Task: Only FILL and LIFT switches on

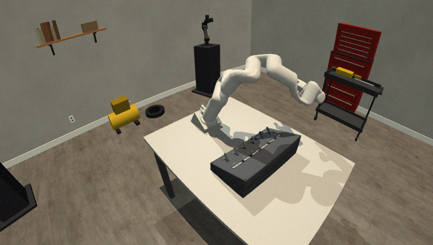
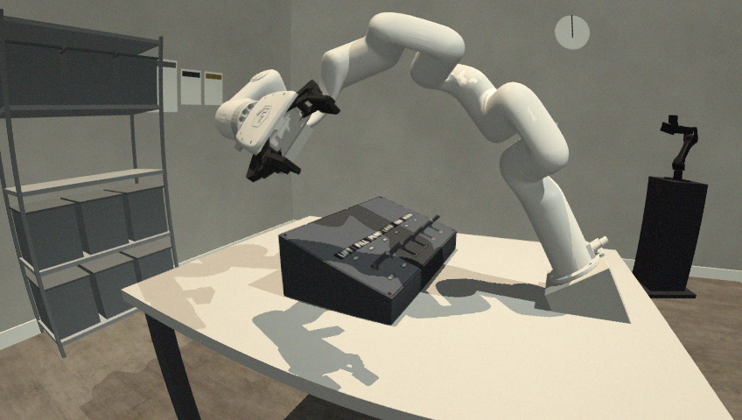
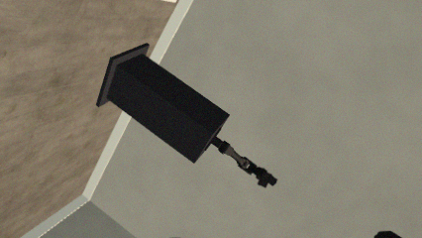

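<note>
The dark console (image 1: pixel 256 159) sits in the middle of the white table; it also shows in the exterior view (image 2: pixel 367 255). A row of several toggle levers (image 1: pixel 247 144) stands along its sloped top beside a white label strip (image 2: pixel 372 238). The labels are too small to read surely, and I cannot tell which levers are on. My gripper (image 2: pixel 312 139) is open and empty. It hangs high in the air, well above and beyond the console's far end, tilted away from it. In the top view the arm (image 1: pixel 312 94) shows from base to wrist. The wrist view shows no console.
The arm's base (image 2: pixel 585 291) stands at the middle of the table's edge behind the console. A black pedestal with a camera arm (image 3: pixel 163 116) stands by the wall. A grey shelf rack (image 2: pixel 78 182), a red tool cabinet (image 1: pixel 354 57) and a black cart (image 1: pixel 349 97) stand off the table.
</note>
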`<state>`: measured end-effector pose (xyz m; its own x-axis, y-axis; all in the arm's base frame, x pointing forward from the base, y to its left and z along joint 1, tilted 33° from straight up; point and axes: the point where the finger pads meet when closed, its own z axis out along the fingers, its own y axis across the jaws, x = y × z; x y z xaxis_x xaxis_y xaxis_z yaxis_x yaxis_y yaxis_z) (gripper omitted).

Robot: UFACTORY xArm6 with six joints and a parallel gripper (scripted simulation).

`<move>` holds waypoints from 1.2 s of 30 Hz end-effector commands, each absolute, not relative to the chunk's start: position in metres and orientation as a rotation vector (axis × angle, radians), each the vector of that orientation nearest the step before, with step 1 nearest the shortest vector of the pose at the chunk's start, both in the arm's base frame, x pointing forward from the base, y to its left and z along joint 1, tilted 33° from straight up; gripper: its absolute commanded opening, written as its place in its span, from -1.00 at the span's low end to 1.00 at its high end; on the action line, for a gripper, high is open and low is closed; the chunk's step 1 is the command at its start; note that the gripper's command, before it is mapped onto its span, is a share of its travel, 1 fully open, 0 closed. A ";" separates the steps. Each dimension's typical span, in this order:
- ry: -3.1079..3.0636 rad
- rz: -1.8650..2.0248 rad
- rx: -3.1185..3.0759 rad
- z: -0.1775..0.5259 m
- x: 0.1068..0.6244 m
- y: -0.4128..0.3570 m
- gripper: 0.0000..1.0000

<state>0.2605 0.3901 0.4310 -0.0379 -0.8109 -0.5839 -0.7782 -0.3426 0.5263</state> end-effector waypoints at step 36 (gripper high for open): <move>-0.930 0.533 2.830 0.325 0.214 0.168 1.00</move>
